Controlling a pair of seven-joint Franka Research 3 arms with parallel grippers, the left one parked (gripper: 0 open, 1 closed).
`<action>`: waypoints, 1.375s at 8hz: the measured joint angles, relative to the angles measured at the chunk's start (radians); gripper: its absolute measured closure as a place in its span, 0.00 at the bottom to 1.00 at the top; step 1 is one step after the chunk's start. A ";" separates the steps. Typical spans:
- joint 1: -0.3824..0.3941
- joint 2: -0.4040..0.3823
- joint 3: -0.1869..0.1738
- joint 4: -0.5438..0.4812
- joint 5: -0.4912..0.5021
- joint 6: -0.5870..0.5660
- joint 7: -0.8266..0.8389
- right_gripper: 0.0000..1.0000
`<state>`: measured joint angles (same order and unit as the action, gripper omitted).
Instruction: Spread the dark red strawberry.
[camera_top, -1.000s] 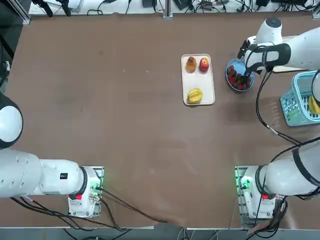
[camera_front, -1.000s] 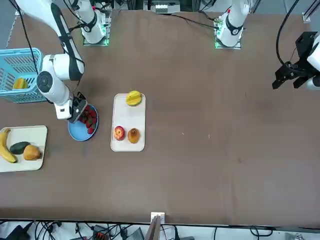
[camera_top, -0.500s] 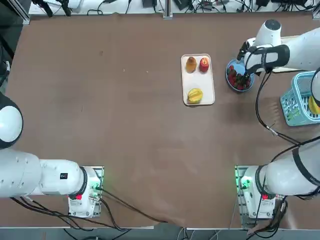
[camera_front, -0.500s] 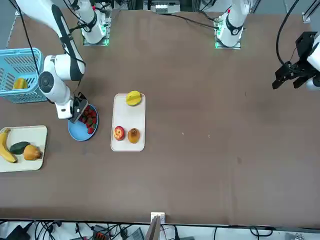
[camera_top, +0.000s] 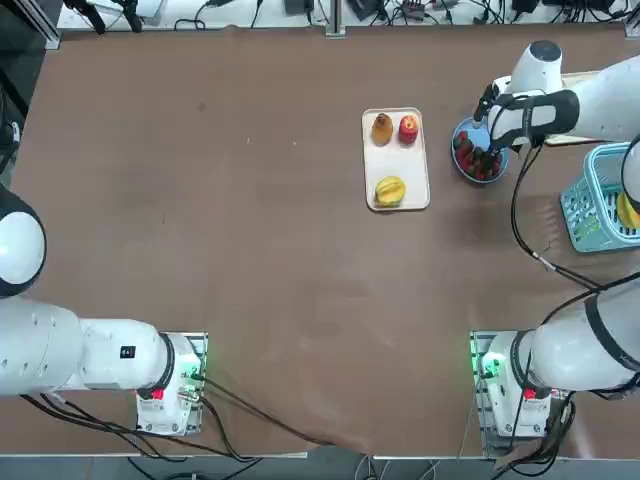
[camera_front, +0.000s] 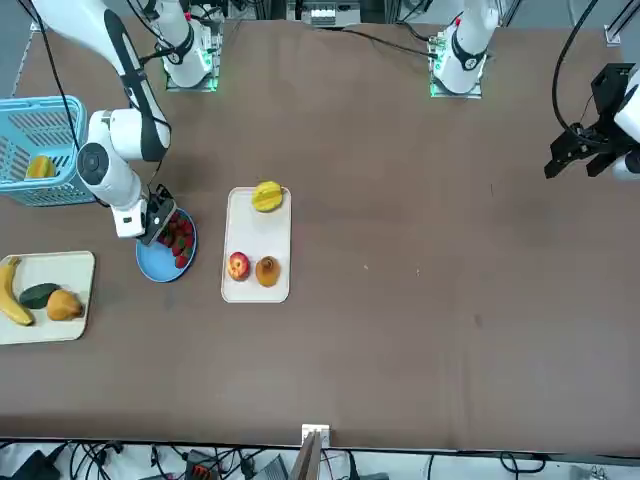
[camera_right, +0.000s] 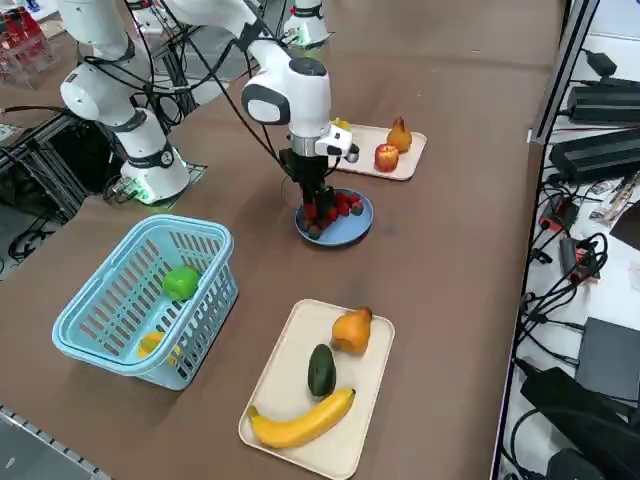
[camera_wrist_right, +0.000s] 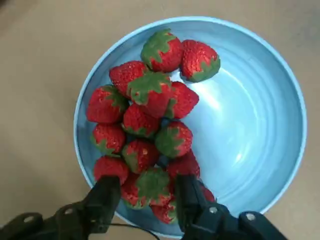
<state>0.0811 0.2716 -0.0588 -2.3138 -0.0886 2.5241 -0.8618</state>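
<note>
A dozen or so strawberries (camera_wrist_right: 150, 125) lie heaped in a blue bowl (camera_wrist_right: 260, 125), crowded toward one side and leaving the other half of the bowl bare. Their green caps face many ways, so the pile has no common long axis. One berry (camera_wrist_right: 150, 187) sits between the end effector's (camera_wrist_right: 145, 200) two fingers (camera_wrist_right: 105, 197), cap up toward the wrist camera; the fingers stand partly closed just beside it, and whether they press it cannot be told.

The bowl rests on a brown surface (camera_top: 250, 250), near its far right part in the top view. Just beside it lies a cream tray (camera_top: 396, 160) with a pear, an apple and a yellow fruit. On the bowl's other side a second tray (camera_right: 300, 395) carries a banana, an avocado and a pear, and a light blue basket (camera_right: 140, 300) holds a green fruit and a yellow one. Cables and power bricks run along the surface's edges.
</note>
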 joint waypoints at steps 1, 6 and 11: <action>0.000 -0.001 0.000 0.000 0.000 0.000 0.000 0.39; -0.002 -0.005 -0.003 0.001 0.000 0.005 0.000 0.62; -0.012 -0.018 -0.004 0.006 0.000 -0.032 0.003 0.62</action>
<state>0.0692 0.2539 -0.0623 -2.3081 -0.0886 2.4921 -0.8589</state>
